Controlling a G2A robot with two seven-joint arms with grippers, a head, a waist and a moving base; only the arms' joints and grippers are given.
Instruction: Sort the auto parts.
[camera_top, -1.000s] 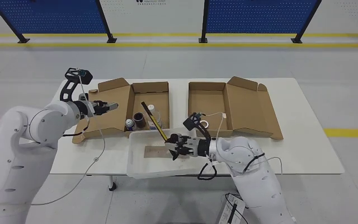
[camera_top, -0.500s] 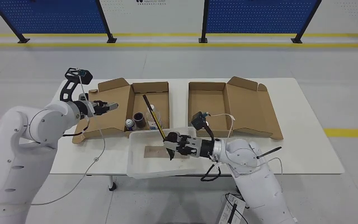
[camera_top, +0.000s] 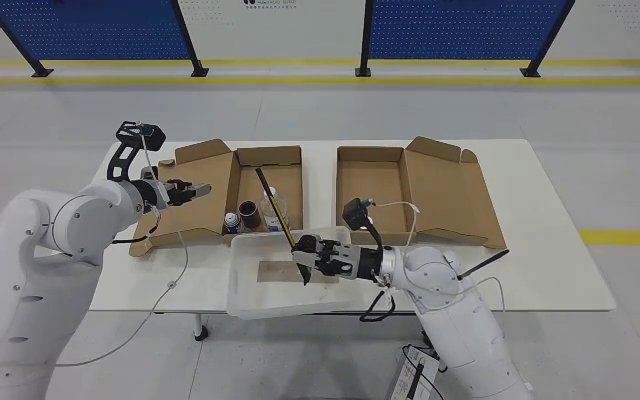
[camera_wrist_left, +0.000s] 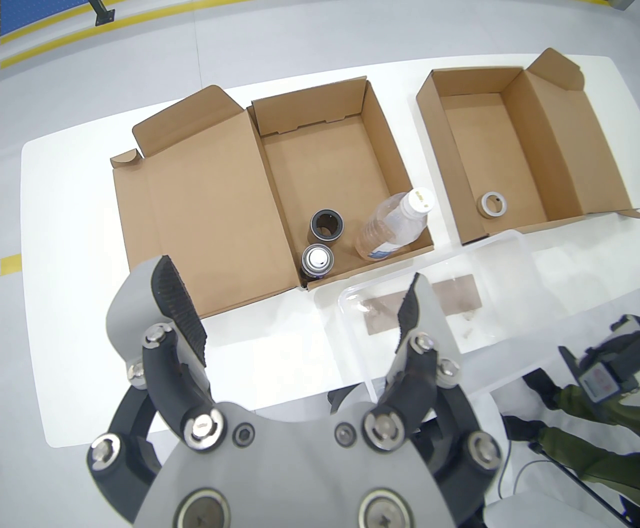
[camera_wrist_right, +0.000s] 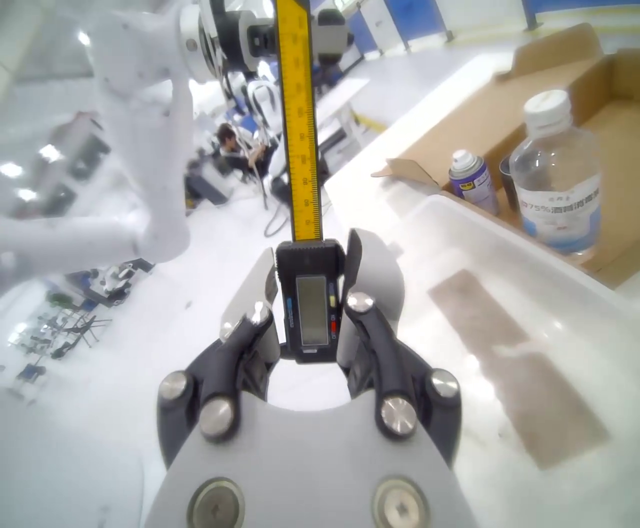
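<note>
My right gripper (camera_wrist_right: 310, 280) is shut on the black display head of a digital caliper (camera_wrist_right: 300, 125), whose yellow scale points away from the wrist. From above, the caliper (camera_top: 275, 215) slants up over the clear plastic tray (camera_top: 245, 295), held by the right gripper (camera_top: 303, 262) above the tray's middle. My left gripper (camera_wrist_left: 295, 305) stands open and holds nothing; it hovers (camera_top: 200, 188) over the flap of the left cardboard box (camera_top: 262, 158). That box holds a plastic bottle (camera_wrist_left: 392, 225), a spray can (camera_wrist_left: 316, 260) and a black cylinder (camera_wrist_left: 326, 225). The right cardboard box (camera_wrist_left: 500, 145) holds a grey ring (camera_wrist_left: 494, 205).
The two open boxes lie side by side at the table's far half, flaps spread outward. A brown patch (camera_top: 275, 272) lies on the tray's floor. Cables (camera_top: 175, 270) hang from both arms near the table's front edge (camera_top: 560, 305).
The right gripper with the caliper has shifted a little to the left over the tray and the caliper has tilted more upright. The left arm has kept still.
</note>
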